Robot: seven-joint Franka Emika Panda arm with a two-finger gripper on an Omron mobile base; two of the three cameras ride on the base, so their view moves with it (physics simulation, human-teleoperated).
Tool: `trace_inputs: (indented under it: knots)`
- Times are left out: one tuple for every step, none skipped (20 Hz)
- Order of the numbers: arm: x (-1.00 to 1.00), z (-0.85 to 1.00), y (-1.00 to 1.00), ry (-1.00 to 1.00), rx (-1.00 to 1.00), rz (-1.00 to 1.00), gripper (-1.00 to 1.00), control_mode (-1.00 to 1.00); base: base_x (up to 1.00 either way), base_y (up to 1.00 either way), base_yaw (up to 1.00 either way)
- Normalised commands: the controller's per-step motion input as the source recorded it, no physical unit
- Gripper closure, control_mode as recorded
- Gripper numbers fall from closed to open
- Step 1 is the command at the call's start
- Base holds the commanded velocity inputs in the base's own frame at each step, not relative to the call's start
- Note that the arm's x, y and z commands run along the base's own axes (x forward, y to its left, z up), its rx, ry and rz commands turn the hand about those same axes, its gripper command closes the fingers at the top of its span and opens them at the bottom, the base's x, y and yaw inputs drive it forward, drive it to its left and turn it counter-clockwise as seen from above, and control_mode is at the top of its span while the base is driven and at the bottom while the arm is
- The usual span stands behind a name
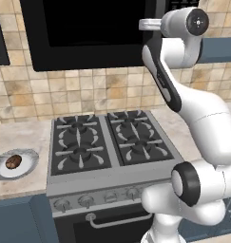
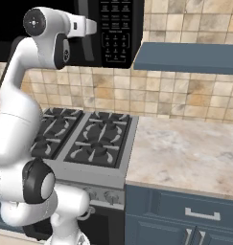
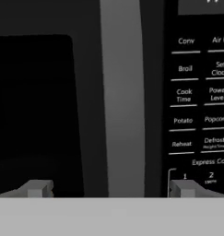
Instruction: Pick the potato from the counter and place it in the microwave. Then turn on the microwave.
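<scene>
Tan tiled wall [image 1: 88, 90] backs a black gas stove [image 1: 105, 142] set into the beige speckled counter [image 2: 185, 148], with the black microwave [image 1: 88, 33] hung above the burners. High up in front of that microwave, the gripper [image 3: 111, 188] hangs with its two tips spread wide apart and nothing between them. In the hand view the left fingertip [image 3: 38, 188] sits low against the dark glass door [image 3: 39, 101], the right one against the keypad [image 3: 201, 106], and the grey vertical door handle [image 3: 122, 97] runs up between them. Keys labelled Potato, Popcorn, Reheat and Defrost show just above the right tip. The microwave door is closed. From the hand, the white arm [image 1: 193, 109] bends down over the right side of the stove to its base. Well off to the left, on the counter beside the stove, the potato [image 1: 13, 161] lies on a small white plate [image 1: 26, 167], untouched. A blue-grey shelf [image 2: 185, 57] juts out right of the microwave, and blue-grey cabinet fronts [image 2: 185, 215] run below the counter.
</scene>
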Motion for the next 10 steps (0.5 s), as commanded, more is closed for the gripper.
trace_inputs:
  knots:
    - [0.39, 0.04, -0.06, 0.07, 0.07, 0.00, -1.00, -1.00, 0.00, 0.00, 0.00]
    - [0.39, 0.03, -0.07, 0.07, 0.07, 0.00, -1.00, -1.00, 0.00, 0.00, 0.00]
    - [0.39, 0.02, -0.07, 0.07, 0.07, 0.00, -1.00, -1.00, 0.00, 0.00, 0.00]
    - [0.33, 0.02, -0.10, 0.05, 0.06, 0.00, -1.00, -1.00, 0.00, 0.00, 0.00]
    - [0.33, 0.01, -0.12, 0.05, 0.05, 0.00, -1.00, -1.00, 0.00, 0.00, 0.00]
    - [0.30, 0.01, -0.11, 0.05, 0.05, 0.00, -1.00, -1.00, 0.00, 0.00, 0.00]
    - [0.29, 0.00, -0.11, 0.05, 0.04, 0.00, -1.00, -1.00, 0.00, 0.00, 0.00]
    - [0.31, 0.00, -0.04, 0.05, 0.03, 0.00, -1.00, -1.00, 0.00, 0.00, 0.00]
    - [0.35, 0.00, -0.01, 0.07, 0.03, 0.00, -1.00, -1.00, 0.00, 0.00, 0.00]
    - [0.36, 0.00, 0.00, 0.07, 0.02, 0.00, -1.00, -1.00, 0.00, 0.00, 0.00]
